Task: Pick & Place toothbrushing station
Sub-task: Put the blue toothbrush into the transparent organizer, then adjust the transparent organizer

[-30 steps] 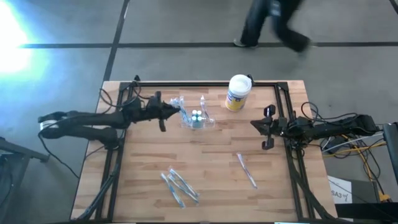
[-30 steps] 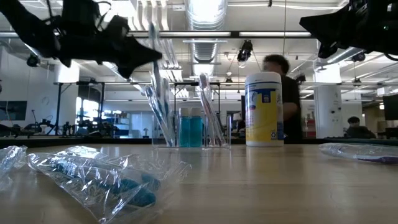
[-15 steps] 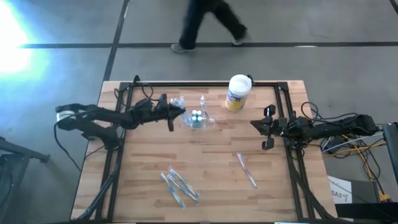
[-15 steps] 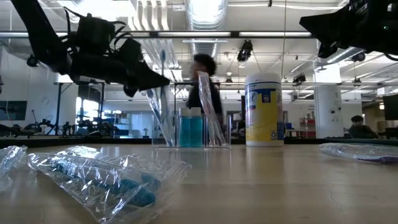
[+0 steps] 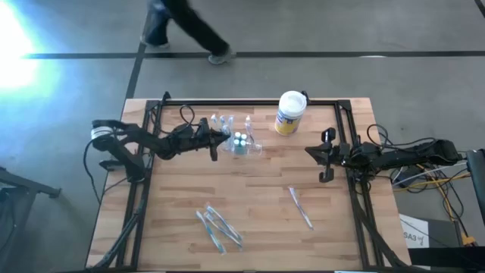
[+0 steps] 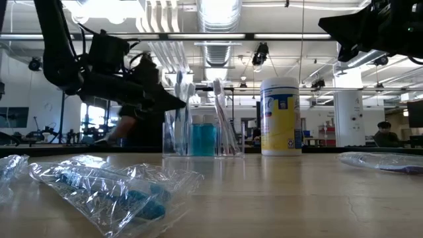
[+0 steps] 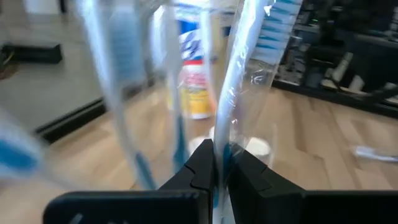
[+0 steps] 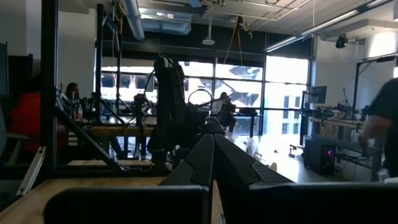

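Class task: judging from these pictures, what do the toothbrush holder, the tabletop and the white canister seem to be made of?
Toothbrush holder: clear, glossy plastic, by the look; the room shows through its walls.
Tabletop: wood, probably butcher block; pale glued strips with grain, matte finish.
White canister: likely opaque smooth plastic with a printed yellow and blue label.

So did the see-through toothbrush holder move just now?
No. The clear holder sits at the same spot beside the white canister. The left gripper is shut on a wrapped toothbrush standing in it.
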Available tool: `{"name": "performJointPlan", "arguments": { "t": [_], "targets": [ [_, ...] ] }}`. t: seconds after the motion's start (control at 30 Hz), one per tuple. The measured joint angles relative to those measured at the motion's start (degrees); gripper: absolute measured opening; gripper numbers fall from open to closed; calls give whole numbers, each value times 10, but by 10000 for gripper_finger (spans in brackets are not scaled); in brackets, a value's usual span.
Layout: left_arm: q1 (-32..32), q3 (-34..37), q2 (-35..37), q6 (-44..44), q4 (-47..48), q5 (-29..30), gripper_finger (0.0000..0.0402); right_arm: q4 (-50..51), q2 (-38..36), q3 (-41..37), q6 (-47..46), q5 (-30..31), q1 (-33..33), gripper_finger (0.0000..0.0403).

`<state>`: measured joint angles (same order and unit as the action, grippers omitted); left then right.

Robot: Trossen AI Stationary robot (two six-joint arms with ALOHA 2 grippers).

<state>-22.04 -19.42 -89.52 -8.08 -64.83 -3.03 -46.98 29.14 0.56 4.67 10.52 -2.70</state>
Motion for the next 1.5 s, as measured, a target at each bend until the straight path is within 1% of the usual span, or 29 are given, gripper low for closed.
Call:
{"name": "performJointPlan", "arguments": {
  "t": [0.1,0.2,0.33,0.6,0.7,0.83,1.03,1.23,1.33,1.43,1.5],
  "targets": [
    [1,0,-22,-22,-20,19,26,0,0,0,0,0,0,8],
    [7,0,-40,-30,-45,39,26,0,0,0,0,0,0,8],
    [16,0,-61,-31,-55,62,26,0,0,0,-2,0,0,8],
    [19,0,-69,-24,-59,64,27,0,0,0,-2,-1,0,8],
    [19,0,-68,-26,-58,61,34,0,0,0,-2,-1,0,8],
    [19,1,-68,-30,-42,54,65,0,0,0,-2,-1,0,8],
    [19,1,-54,-30,-48,6,132,0,0,0,-2,-1,0,8],
    [19,1,-16,-30,-40,1,195,1,0,0,-4,-1,0,8],
    [19,1,10,-28,-20,1,210,2,0,0,-11,-1,0,8],
    [19,1,49,-16,9,1,214,3,0,0,-11,-1,0,8],
    [19,1,86,-9,47,0,214,6,0,0,-13,-1,0,8]
  ]
}}
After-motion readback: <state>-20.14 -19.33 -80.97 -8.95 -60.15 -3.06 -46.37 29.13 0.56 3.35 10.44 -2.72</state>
